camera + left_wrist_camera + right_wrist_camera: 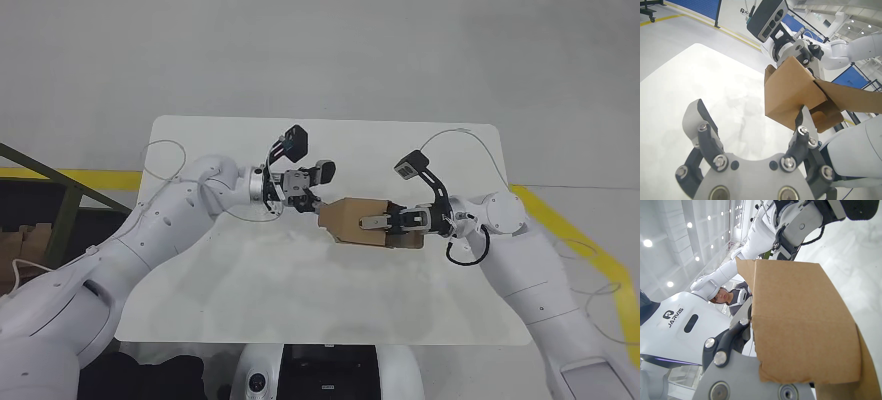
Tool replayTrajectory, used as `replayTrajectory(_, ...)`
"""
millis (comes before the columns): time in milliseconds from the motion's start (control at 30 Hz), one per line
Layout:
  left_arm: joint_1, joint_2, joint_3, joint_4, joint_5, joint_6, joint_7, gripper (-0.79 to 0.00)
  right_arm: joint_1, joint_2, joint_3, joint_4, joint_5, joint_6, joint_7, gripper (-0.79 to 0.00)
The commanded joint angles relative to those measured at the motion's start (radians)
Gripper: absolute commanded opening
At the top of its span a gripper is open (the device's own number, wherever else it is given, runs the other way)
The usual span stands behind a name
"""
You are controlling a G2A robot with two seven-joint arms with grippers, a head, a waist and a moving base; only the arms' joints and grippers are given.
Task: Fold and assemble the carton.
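Brown cardboard: the carton (350, 218) is held over the middle of the white table (200, 300), lying on its side between the two arms. We see the right gripper (388, 220) at one end, its jaws pinching the cardboard wall. The left gripper (320, 190) sits at the other end with jaws spread wide, one fingertip (804, 113) against the carton's edge beside a loose flap (848, 96). What lies inside the carton is hidden — we cannot tell.
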Motion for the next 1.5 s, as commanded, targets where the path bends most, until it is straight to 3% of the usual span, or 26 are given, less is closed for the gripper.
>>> replayTrajectory(0, 0.0, 0.0, -0.002, -0.004, 0.002, 0.0, -0.001, 0.0, 0.0, 0.001, -0.001, -0.001, 0.0, -0.001, -0.001, -0.785)
replayTrajectory(900, 0.006, -0.01, -0.036, -0.024, 0.027, 0.0, 0.003, 0.0, 0.008, 0.001, -0.022, 0.006, 0.018, -0.01, -0.01, -0.785)
replayTrajectory(1467, 0.09, 0.052, -0.115, -0.086, 0.03, 0.0, 0.063, 0.0, -0.014, 0.007, 0.046, 0.066, 0.103, -0.041, -0.041, -0.785)
